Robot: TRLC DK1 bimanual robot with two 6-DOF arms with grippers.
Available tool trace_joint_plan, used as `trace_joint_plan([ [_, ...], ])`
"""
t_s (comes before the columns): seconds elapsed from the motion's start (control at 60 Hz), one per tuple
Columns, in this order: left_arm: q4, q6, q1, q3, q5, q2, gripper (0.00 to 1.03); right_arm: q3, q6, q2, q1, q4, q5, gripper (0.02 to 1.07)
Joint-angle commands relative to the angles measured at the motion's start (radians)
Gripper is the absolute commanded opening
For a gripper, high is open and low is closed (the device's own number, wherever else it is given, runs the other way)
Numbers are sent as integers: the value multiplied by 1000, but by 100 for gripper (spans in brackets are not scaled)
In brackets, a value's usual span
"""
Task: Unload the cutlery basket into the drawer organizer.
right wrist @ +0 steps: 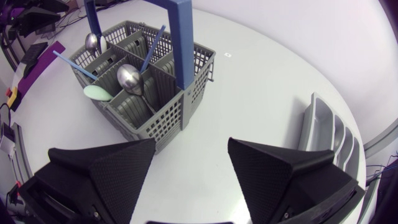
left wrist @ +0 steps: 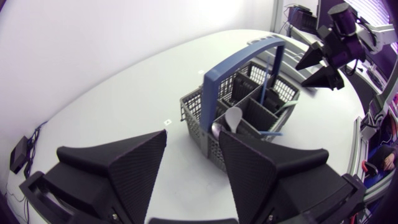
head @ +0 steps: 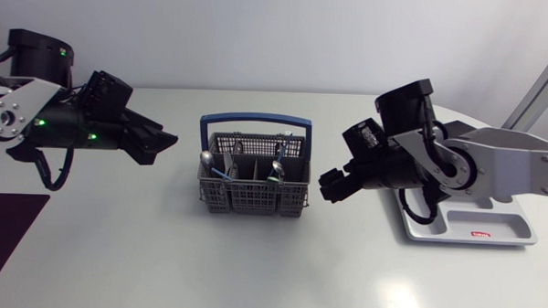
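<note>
The basket (head: 252, 201) stands at the middle of the desk (head: 252, 272), between the left gripper (head: 163, 142) and right gripper (head: 331, 187); their fingers are apart.

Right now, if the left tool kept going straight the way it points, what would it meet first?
Most likely the cutlery basket: it sits straight ahead of the open left tool, with its near end wall and blue handle facing it. Height is hard to judge.

The grey plastic cutlery basket with a blue handle (head: 252, 197) is set mid-frame on the white table (head: 161, 260), metal spoons (head: 206, 159) stood inside it; the pale grey plastic drawer organizer (head: 491, 226) is placed at centre right.
</note>
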Motion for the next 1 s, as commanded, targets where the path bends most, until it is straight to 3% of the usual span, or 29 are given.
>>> trace_joint_plan([
  [0.0,-21,79,5,-75,50,-72,66,-47,-27,-45,-5,-11,-14,97],
  [0.233,4,173,-87,-201,99,-185,66,-90,-34,-95,-3,-11,-39,98],
  [0.483,200,176,-200,-269,98,-122,66,-110,-34,-102,1,-13,-42,98],
  [0.983,357,139,-220,-241,98,42,62,-130,-42,-89,-2,1,-45,98],
])
